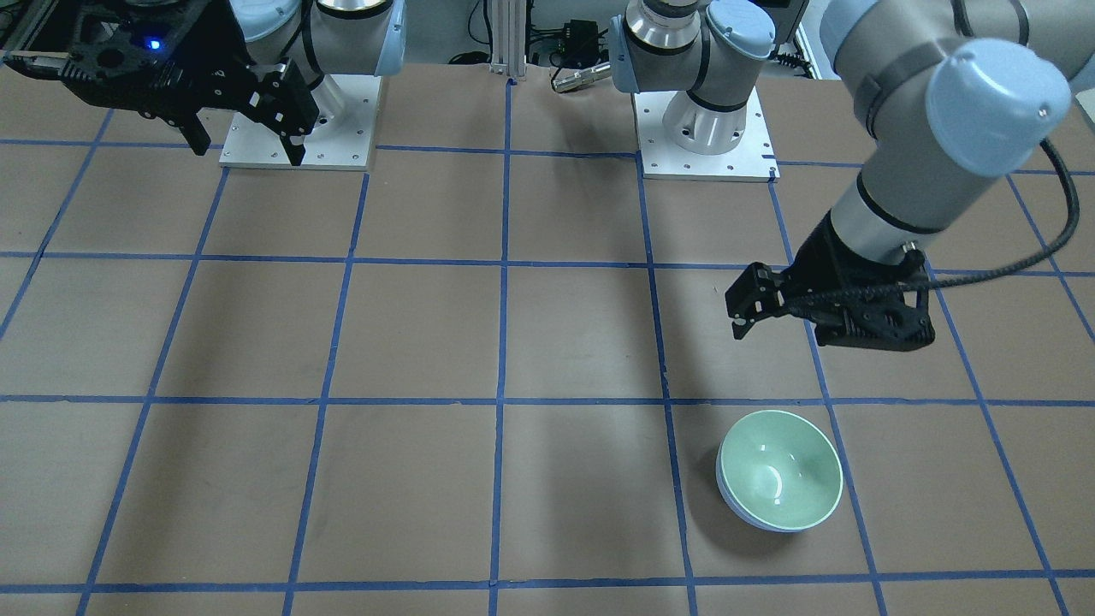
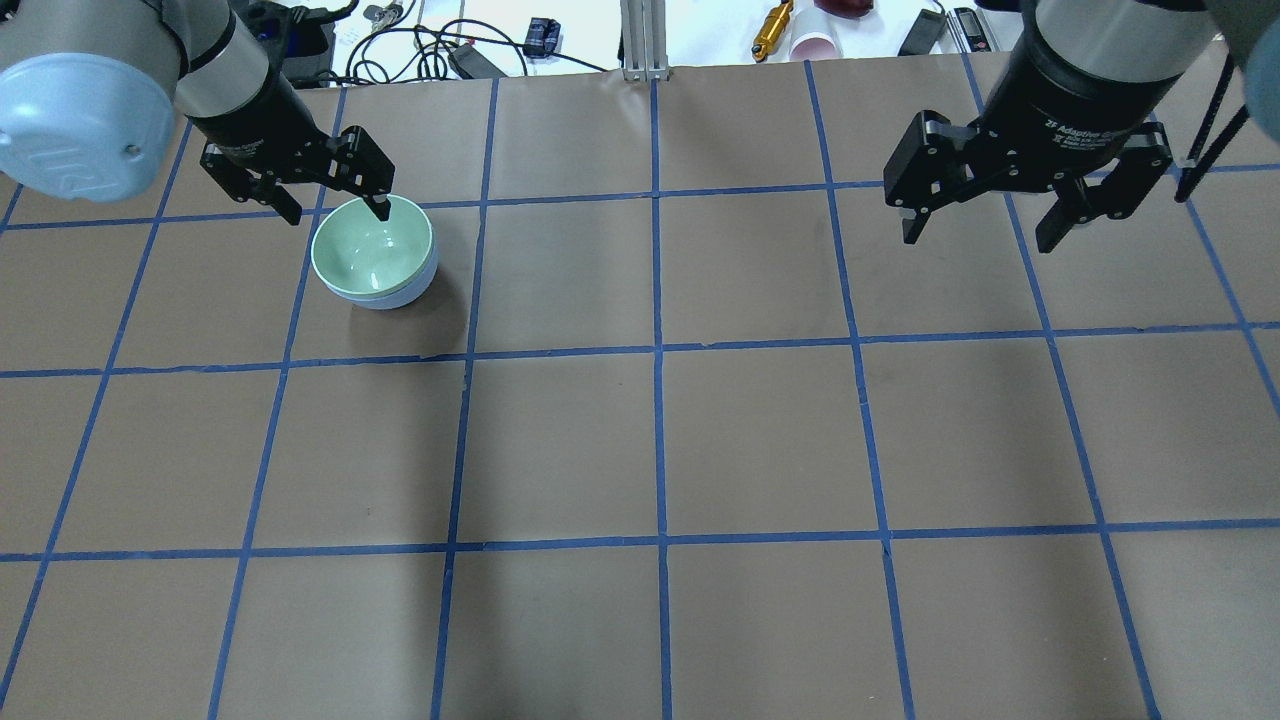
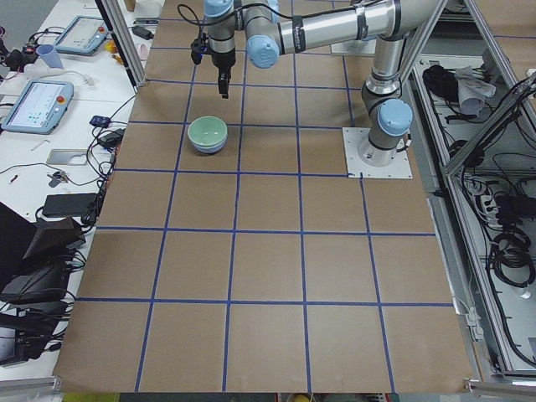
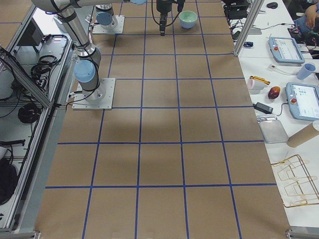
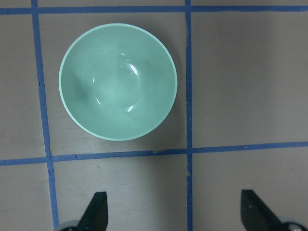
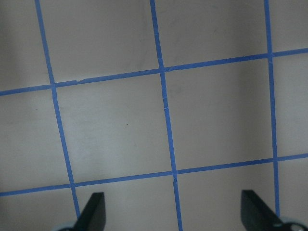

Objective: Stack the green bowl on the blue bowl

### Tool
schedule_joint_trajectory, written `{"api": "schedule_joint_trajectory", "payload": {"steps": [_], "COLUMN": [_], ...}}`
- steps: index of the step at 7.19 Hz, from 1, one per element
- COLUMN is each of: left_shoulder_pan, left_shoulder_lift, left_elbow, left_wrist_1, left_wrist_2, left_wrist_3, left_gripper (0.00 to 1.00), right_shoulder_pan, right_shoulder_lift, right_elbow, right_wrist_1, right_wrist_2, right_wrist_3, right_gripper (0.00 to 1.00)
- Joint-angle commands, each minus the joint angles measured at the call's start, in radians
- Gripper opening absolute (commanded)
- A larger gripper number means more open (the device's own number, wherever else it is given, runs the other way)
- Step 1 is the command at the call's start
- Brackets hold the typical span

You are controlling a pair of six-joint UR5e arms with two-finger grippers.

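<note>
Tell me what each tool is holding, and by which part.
Nothing. The left tool and right tool are both open and empty; the green bowl sits nested in the blue bowl, touched by neither.

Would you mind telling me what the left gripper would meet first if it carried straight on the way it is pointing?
Probably the bare table, just short of the green bowl: the left gripper's open fingers frame paper, not the bowl. Depth is unclear.

A robotics lab — grid-taped table [image 2: 760, 440], aluminium framing [image 4: 25, 76], teach pendants [image 4: 303, 101] and cable bundles [image 3: 507, 251] alongside.
</note>
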Motion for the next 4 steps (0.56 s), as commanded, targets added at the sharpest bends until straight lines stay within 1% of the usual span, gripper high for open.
{"api": "schedule_joint_trajectory", "payload": {"steps": [1, 2, 4], "left_shoulder_pan": [-0.049, -0.071, -0.085], "left_shoulder_lift": [0.111, 0.140, 0.167], "left_elbow": [-0.005, -0.004, -0.002], "left_wrist_1": [-0.104, -0.106, -0.114], "left_wrist_2": [0.004, 0.004, 0.006], "left_wrist_3": [-0.001, -0.001, 0.000], "left_gripper": [0.96, 0.99, 1.00], "right_shoulder_pan": [0.000, 0.000, 0.000], "right_shoulder_lift": [0.000, 0.000, 0.000], "right_elbow": [0.001, 0.001, 0.000], "right_wrist_1": [0.002, 0.000, 0.002], "right_wrist_2": [0.000, 0.000, 0.000], "right_wrist_3": [0.000, 0.000, 0.000], "right_gripper": [1.00, 1.00, 1.00]}}
